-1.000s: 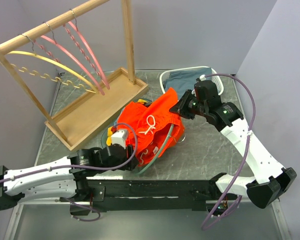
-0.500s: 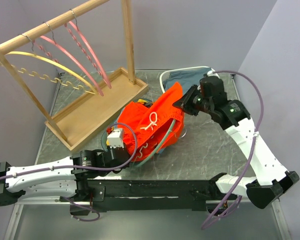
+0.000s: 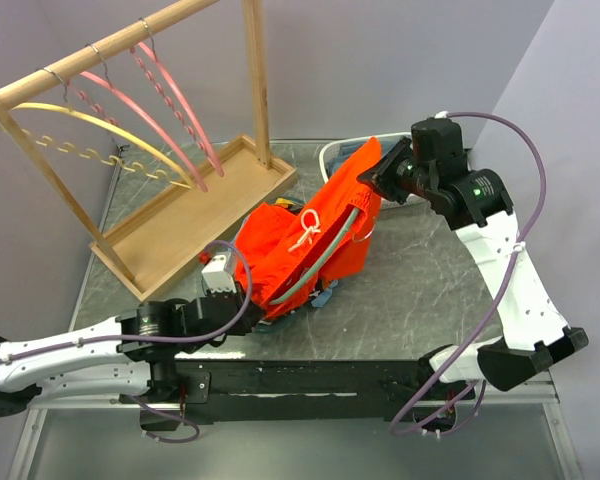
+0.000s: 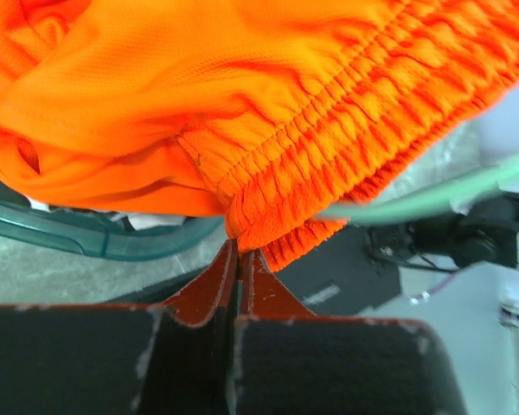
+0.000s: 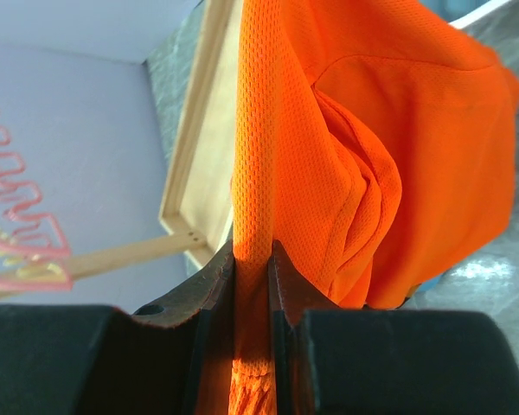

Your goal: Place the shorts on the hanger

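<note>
The bright orange-red shorts (image 3: 280,250) hang stretched between my two grippers above the table's middle, white drawstring (image 3: 305,228) facing up. The pale green hanger (image 3: 316,258) runs diagonally through them, one arm showing. My right gripper (image 3: 374,178) is shut on a folded edge of the shorts (image 5: 268,130) and holds it raised at the back right; in the right wrist view the cloth fills the gap between the gripper's (image 5: 252,256) jaws. My left gripper (image 3: 242,290) is shut on the elastic waistband (image 4: 329,147) at the near left; the gripper's (image 4: 240,251) tips pinch its lower edge. The green hanger bar (image 4: 432,197) passes just right.
A wooden rack (image 3: 195,205) stands at the back left, with pink hangers (image 3: 170,100) and a yellow hanger (image 3: 90,125) on its rail. A white basket (image 3: 332,153) with blue-grey cloth sits behind the shorts. A dark teal plastic rim (image 4: 95,238) lies under the shorts.
My left gripper closed on the waistband and rose a little. My right gripper lifted its end of the shorts up and toward the back, pulling the cloth taut.
</note>
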Available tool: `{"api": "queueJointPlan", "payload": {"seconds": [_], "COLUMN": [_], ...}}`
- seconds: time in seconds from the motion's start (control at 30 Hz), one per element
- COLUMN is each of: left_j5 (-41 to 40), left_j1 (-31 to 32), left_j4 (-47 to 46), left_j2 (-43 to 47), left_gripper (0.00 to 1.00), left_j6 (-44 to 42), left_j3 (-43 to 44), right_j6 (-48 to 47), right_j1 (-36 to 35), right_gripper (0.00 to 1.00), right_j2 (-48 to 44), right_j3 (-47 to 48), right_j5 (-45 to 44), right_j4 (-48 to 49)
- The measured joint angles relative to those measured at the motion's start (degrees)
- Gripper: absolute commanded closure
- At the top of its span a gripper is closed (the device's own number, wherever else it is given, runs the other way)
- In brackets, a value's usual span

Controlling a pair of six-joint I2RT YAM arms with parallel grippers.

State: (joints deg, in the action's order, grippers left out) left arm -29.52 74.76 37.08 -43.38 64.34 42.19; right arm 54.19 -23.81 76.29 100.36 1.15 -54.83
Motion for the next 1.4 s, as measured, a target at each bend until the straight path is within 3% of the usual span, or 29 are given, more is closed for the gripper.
{"api": "queueJointPlan", "payload": {"seconds": [0.3,0.43,0.7,0.8,1.0,1.2,1.4], "left_j5": [5.0,6.8,4.0,5.9,8.1,12.2,15.7], "left_j1": [0.3,0.3,-1.0,-5.9,-13.3,-16.2,-16.8], "left_j4": [4.3,5.9,8.5,7.8,9.4,9.7,7.3], "left_j2": [2.3,-0.3,-20.2,-26.6,-36.6,-40.8,-41.2], "left_gripper": [0.99,0.99,0.99,0.98,0.87,0.76,0.67], "left_j6": [-1.5,-3.9,-14.9,-19.0,-25.1,-29.5,-31.4], "left_j3": [6.5,13.4,43.3,49.6,60.0,64.6,57.9], "right_j6": [0.4,1.8,3.0,3.0,3.4,5.4,7.3], "right_j1": [0.1,0.2,0.6,2.8,10.6,14.4,14.8], "right_gripper": [1.0,1.0,1.0,1.0,1.0,1.0,1.0], "right_j2": [3.0,3.1,8.9,10.7,12.4,12.3,12.0], "right_j3": [4.7,4.6,13.4,16.4,18.2,10.5,-4.9], "right_j5": [-4.1,-3.2,-1.3,2.0,9.5,16.0,19.5], "right_j4": [-2.2,-1.6,-3.6,-5.4,-7.4,-3.2,4.5]}}
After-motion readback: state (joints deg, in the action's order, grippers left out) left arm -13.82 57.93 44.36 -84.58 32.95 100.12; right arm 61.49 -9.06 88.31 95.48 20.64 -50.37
